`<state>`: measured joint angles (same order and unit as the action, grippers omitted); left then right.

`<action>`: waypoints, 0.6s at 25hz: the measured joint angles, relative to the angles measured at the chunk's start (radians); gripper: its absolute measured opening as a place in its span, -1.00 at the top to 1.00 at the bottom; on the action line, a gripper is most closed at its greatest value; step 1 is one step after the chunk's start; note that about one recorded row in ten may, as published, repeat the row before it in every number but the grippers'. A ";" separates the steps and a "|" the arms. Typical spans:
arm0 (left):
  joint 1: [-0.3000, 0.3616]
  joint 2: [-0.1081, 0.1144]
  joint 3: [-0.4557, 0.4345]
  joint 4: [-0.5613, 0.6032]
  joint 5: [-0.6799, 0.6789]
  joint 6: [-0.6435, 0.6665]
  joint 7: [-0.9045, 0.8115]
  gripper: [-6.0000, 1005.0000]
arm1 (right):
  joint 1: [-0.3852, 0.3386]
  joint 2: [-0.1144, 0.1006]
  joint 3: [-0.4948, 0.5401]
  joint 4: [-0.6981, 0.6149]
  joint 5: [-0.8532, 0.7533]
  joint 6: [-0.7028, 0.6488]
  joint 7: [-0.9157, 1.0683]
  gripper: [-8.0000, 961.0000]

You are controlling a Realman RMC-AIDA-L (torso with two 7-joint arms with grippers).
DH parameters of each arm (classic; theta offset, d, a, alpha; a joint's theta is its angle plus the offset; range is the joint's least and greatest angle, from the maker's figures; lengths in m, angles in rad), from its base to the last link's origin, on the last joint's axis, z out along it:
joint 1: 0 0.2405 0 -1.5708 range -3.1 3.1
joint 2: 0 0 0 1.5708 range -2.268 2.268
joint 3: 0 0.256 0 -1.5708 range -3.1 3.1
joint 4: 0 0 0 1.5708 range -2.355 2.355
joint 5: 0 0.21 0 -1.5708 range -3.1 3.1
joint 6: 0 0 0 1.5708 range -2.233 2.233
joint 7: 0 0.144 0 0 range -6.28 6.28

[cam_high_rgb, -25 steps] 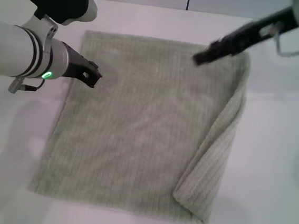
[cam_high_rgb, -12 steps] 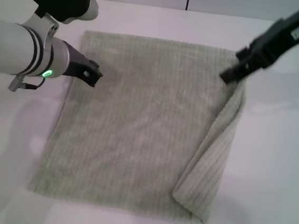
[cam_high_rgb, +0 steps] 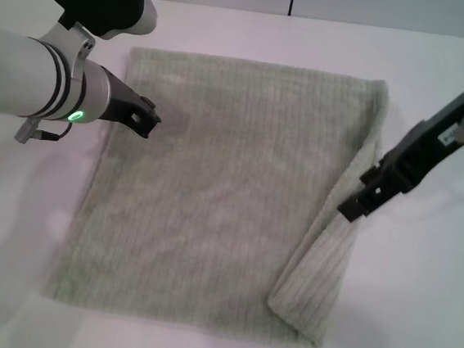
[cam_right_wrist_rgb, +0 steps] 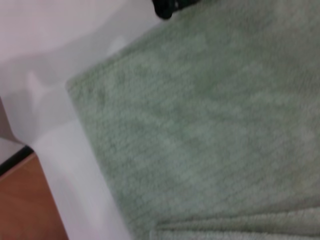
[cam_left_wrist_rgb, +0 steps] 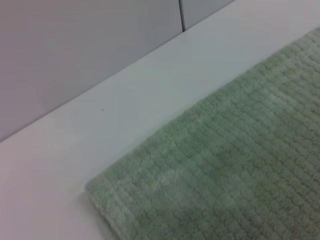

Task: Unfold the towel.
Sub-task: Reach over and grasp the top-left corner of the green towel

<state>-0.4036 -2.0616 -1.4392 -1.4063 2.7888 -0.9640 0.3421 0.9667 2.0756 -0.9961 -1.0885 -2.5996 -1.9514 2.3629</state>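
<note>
The towel (cam_high_rgb: 213,197) is a pale grey-green ribbed cloth lying flat on the white table (cam_high_rgb: 416,307). Its right side is folded over itself as a long narrow flap (cam_high_rgb: 337,233), running from the far right corner to the near right corner. My right gripper (cam_high_rgb: 352,207) hangs at the outer edge of that flap, about halfway along it. My left gripper (cam_high_rgb: 144,121) hovers over the towel's far left part. The left wrist view shows a hemmed corner of the towel (cam_left_wrist_rgb: 225,170). Most of the right wrist view is filled by the towel (cam_right_wrist_rgb: 210,115).
A grey wall (cam_left_wrist_rgb: 75,45) with a dark seam rises behind the table's far edge. The right wrist view shows the table's edge (cam_right_wrist_rgb: 75,165), brown floor (cam_right_wrist_rgb: 25,205) beyond it, and the left gripper (cam_right_wrist_rgb: 167,7) far off.
My right gripper has swung from the towel's far right part down along the folded right edge to the flap's middle. The left arm and the towel have not moved.
</note>
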 joint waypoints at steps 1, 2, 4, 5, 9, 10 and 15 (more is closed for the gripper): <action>0.000 0.000 0.001 0.000 0.000 0.000 0.000 0.99 | -0.006 0.002 -0.018 -0.006 0.004 -0.004 0.009 -0.52; -0.001 0.000 0.002 0.001 0.000 0.001 0.000 0.99 | -0.018 0.004 -0.046 -0.015 0.009 -0.006 0.020 -0.52; -0.001 0.000 0.002 0.002 0.000 0.001 0.000 0.99 | -0.024 0.005 -0.065 -0.020 0.011 -0.006 0.028 -0.52; -0.001 0.000 0.003 0.002 0.000 0.000 0.000 0.99 | -0.029 0.005 -0.084 -0.024 0.012 -0.007 0.033 -0.52; -0.003 -0.001 0.003 0.010 0.000 0.000 0.000 0.99 | -0.045 0.007 -0.153 -0.065 0.026 -0.019 0.062 -0.52; -0.004 -0.002 0.002 0.012 0.000 0.000 0.000 0.99 | -0.051 0.008 -0.165 -0.078 0.043 -0.026 0.067 -0.52; -0.006 -0.003 -0.001 0.016 0.000 0.001 0.000 0.99 | -0.060 0.008 -0.221 -0.081 0.088 -0.033 0.094 -0.52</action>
<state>-0.4096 -2.0648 -1.4400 -1.3902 2.7887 -0.9633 0.3421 0.9069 2.0841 -1.2167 -1.1691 -2.5116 -1.9845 2.4568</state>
